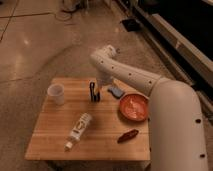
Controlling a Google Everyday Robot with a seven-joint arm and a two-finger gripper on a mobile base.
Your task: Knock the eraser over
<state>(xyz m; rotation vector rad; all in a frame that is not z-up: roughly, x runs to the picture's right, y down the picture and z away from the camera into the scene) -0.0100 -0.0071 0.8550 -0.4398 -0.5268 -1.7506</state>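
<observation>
The eraser (93, 92) is a small near-black block with a light stripe. It stands upright near the back middle of the wooden table (55, 142). My gripper (100, 88) hangs down from the white arm (125, 75) and partly merges with the eraser in the view. I cannot tell whether it touches the eraser.
A white cup (56, 93) stands at the back left. A white bottle (79, 130) lies in the front middle. An orange bowl (133, 106) is at the right, a flat blue-grey pad (116, 91) behind it, a dark red elongated object (128, 135) in front.
</observation>
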